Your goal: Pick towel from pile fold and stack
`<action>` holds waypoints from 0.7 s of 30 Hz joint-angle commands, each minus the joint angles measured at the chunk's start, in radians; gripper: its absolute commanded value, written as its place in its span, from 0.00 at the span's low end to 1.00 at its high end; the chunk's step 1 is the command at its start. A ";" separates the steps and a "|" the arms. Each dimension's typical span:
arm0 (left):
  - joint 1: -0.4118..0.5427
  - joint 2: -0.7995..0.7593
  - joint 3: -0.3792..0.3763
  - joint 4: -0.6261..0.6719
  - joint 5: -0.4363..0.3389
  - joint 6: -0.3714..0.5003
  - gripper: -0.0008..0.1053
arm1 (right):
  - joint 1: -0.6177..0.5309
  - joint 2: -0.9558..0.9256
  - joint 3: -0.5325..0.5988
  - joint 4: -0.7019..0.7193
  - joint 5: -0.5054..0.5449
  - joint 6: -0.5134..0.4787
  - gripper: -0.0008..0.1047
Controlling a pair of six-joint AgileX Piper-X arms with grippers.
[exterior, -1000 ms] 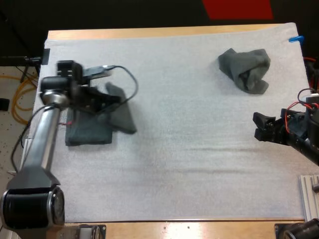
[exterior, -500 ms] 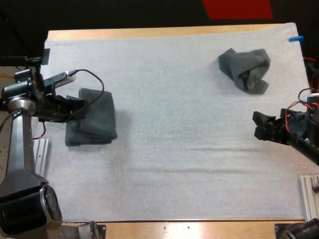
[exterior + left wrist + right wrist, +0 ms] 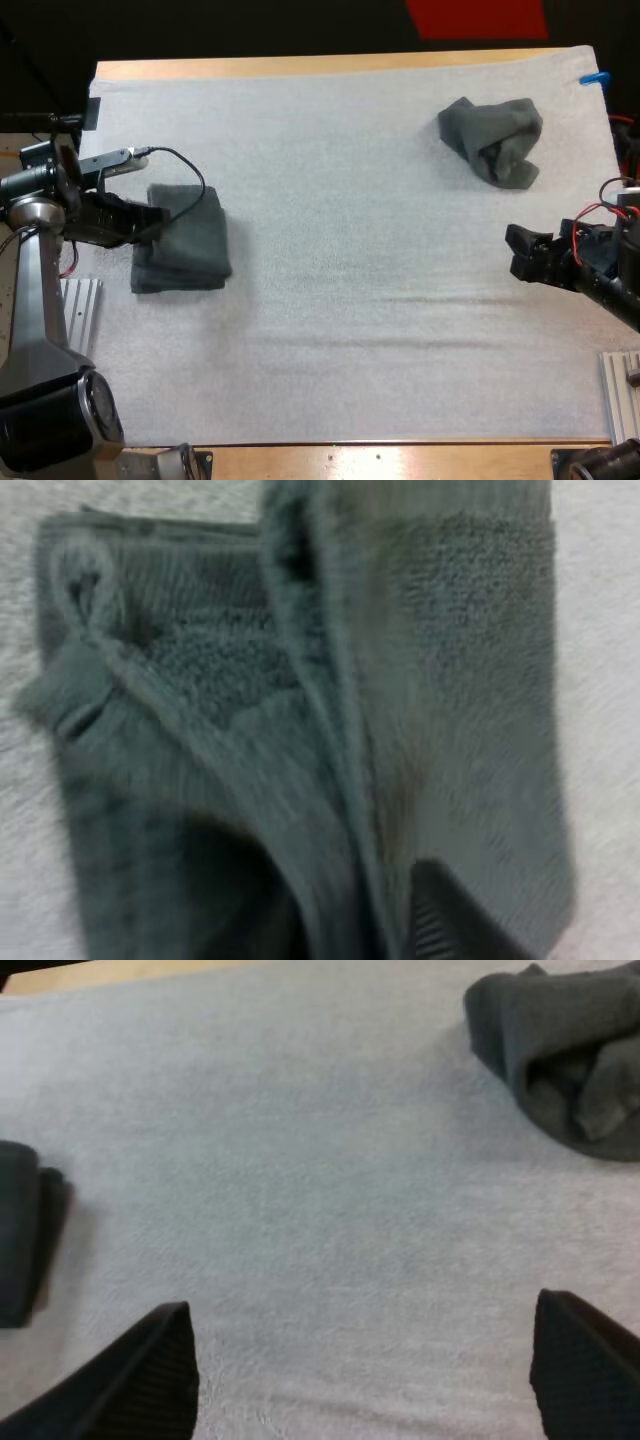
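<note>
- the folded stack of dark grey-green towels (image 3: pixel 185 240) lies flat on the white mat (image 3: pixel 350 300), near the mat's left edge as the high view shows it.
- the left claw (image 3: pixel 150 218) sits at the left side of that stack, touching its upper layer; the arm reaches in from beside the wooden worktop (image 3: pixel 300 66).
- whether the left claw is apart or clamped on the cloth, i cannot tell — the high view is too dark at that spot.
- in the left wrist view the towel stack (image 3: pixel 450 680) is close up: ribbed terry cloth, one thick fold running lengthwise through the middle, a rumpled corner on one side, white mat beyond its edges.
- the crumpled dark grey-green towel (image 3: pixel 492 140) rests in a loose heap toward the far right of the mat, well apart from the stack.
- the right claw (image 3: pixel 518 253) hangs high over bare mat at the right side, nearer than the crumpled towel and clear of it.
- in the right wrist view the right claw (image 3: pixel 360 1305) stands wide apart — its two black fingers (image 3: pixel 150 1380) grip nothing, with plain mat between them.
- that view has the crumpled towel (image 3: pixel 570 1050) ahead and off to one side, and an end of the folded stack (image 3: pixel 15 1230) far across the mat on the other side.
</note>
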 commanded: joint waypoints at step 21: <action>-0.077 -0.317 -0.068 0.000 -0.321 0.004 0.61 | -0.002 -0.001 0.000 -0.006 -0.064 -0.001 0.65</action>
